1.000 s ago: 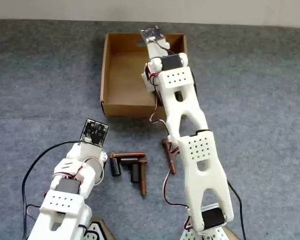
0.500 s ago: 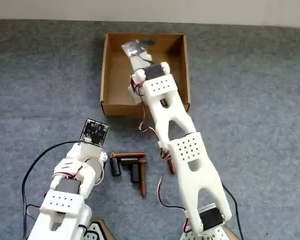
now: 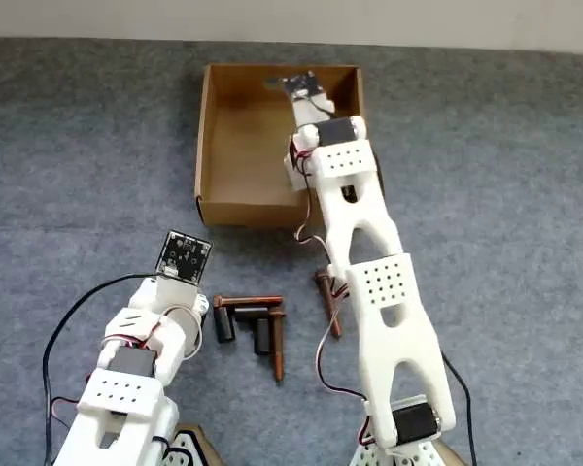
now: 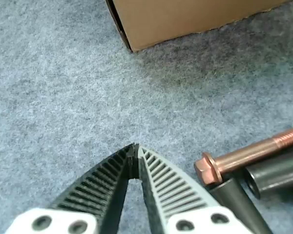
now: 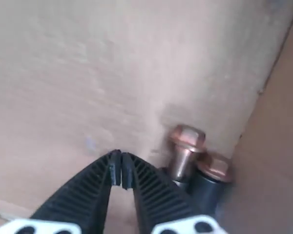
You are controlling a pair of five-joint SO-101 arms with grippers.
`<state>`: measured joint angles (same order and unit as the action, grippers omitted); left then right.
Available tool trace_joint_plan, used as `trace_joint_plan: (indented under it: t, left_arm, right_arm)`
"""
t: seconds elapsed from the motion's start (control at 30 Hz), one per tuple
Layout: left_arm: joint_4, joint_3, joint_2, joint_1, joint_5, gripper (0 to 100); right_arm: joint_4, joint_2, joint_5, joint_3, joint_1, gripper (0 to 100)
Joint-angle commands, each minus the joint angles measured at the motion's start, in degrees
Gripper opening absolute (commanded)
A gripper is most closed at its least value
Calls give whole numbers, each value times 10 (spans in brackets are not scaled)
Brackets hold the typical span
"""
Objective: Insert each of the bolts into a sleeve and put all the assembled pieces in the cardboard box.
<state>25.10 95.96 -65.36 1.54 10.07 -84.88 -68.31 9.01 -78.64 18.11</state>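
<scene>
Bolts (image 3: 277,345) and sleeves (image 3: 262,335) lie loose on the grey worktop (image 3: 486,194) in the high view, and the right arm (image 3: 369,282) reaches into the cardboard box (image 3: 241,212). In the left wrist view, the left claw (image 4: 135,163) is pinched together, empty, above the worktop. In the right wrist view, the right claw (image 5: 121,170) is closed on nothing, near two assembled pieces (image 5: 185,146) in the box corner.

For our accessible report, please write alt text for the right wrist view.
The right arm's black ribbed gripper, shut and empty, hangs inside the brown cardboard box. Beside it, two copper hex-headed bolts, one seated in a dark cylindrical sleeve, rest by the box wall.
</scene>
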Motion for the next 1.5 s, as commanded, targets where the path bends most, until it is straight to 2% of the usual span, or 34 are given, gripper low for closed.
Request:
trace_joint_plan:
  t: [0.0, 0.23, 0.47, 0.73, 0.83, 0.93, 1.1, 1.2, 1.37, 1.47]
  left_arm:
    - [-10, 10, -5, -7, 5, 13]
    - [-10, 10, -5, -7, 5, 13]
    - [-10, 10, -5, -7, 5, 13]
    - [-11, 10, -5, -7, 5, 13]
    - [-11, 10, -5, -7, 5, 13]
    - [-11, 10, -5, -7, 5, 13]
    - [-11, 9, -5, -7, 5, 13]
    - [-11, 9, -5, -11, 5, 13]
    - [18, -41, -5, -116, 2, 11]
    - [50, -72, -5, -165, 2, 10]
  right_arm:
    - [-15, 9, 1, -73, -6, 12]
    - [-84, 13, -84, -232, -6, 12]
    - [-159, 82, -93, -223, -3, 13]
    - [-166, 175, -100, -196, 13, 13]
    - [-166, 265, -130, -71, 21, 13]
    - [-164, 400, -135, 153, 32, 13]
    - [-134, 621, -113, 524, 44, 13]
    - [-67, 746, -94, 720, 44, 13]
    - [50, 935, -93, 990, 44, 13]
    - [84, 1006, -93, 1092, 44, 45]
